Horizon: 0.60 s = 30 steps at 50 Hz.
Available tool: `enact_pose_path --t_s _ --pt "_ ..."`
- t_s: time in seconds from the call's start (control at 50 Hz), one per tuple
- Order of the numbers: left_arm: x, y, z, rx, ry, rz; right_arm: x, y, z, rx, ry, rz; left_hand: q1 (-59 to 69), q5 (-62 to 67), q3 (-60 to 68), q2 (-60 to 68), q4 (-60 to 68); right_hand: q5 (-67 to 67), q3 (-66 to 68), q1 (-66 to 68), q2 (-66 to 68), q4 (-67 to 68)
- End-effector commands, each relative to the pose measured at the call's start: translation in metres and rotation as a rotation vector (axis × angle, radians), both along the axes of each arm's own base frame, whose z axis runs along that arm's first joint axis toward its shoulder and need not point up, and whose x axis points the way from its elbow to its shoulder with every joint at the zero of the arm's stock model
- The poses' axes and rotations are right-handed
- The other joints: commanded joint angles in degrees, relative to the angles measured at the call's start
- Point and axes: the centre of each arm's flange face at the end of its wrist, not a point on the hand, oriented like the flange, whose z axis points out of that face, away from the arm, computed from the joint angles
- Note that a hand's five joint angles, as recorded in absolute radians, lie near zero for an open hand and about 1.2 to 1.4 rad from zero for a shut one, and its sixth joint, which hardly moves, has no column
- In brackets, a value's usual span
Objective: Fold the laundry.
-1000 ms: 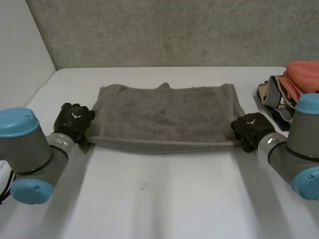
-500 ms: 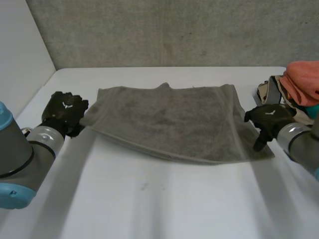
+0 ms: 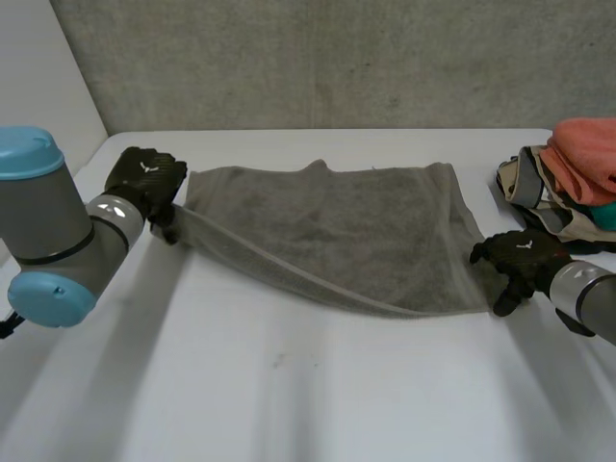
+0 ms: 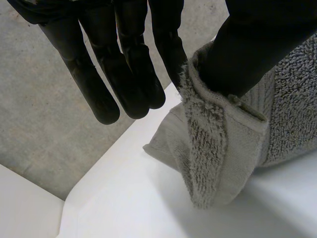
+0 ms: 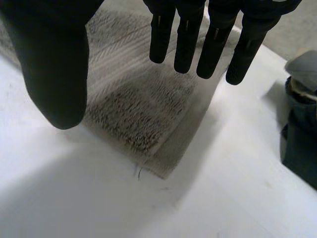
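Observation:
A grey towel (image 3: 327, 226) lies spread across the back half of the white table (image 3: 289, 385). My left hand (image 3: 144, 178) is at its left end, shut on the near-left corner, which is lifted off the table. In the left wrist view the thumb and one finger pinch that folded towel corner (image 4: 213, 148), while the other fingers (image 4: 124, 59) stay straight. My right hand (image 3: 520, 255) hovers open just past the towel's near-right corner. In the right wrist view its straight fingers (image 5: 198, 39) hang above that corner (image 5: 143, 109), which lies flat and free.
A pile of other laundry (image 3: 568, 178), orange on top with beige and dark pieces, sits at the table's right edge, close behind my right hand; its dark edge (image 5: 302, 134) lies beside the right fingers. A grey wall closes the back.
My right hand let go of the near-right corner, which dropped flat, and drew off to the right. My left hand closed on the near-left corner and carried it up and back.

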Motion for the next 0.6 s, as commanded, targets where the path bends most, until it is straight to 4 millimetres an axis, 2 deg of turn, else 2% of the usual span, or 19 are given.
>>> enact_pose_path --t_s 0.02,0.16,0.48,0.6 --pt "0.0 -0.017 -0.002 -0.019 -0.003 0.052 0.002 -0.001 -0.011 0.005 0.044 0.03 13.74 14.5 11.86 11.48 11.41 4.78 6.22 5.29 6.12 5.11" --pt "0.001 -0.028 -0.005 -0.015 -0.014 0.09 0.002 -0.004 -0.009 -0.012 0.046 0.027 13.74 14.5 11.86 11.48 11.41 9.14 10.58 9.65 10.49 9.48" --pt "0.002 -0.024 -0.013 0.024 -0.025 0.093 0.002 -0.027 -0.013 -0.059 0.053 0.023 13.74 14.5 11.86 11.48 11.41 16.88 18.32 17.39 18.22 17.22" --pt "0.004 -0.022 -0.016 0.041 -0.03 0.094 0.003 -0.038 -0.014 -0.079 0.046 0.021 13.74 14.5 11.86 11.48 11.41 29.14 30.58 29.65 30.49 29.48"
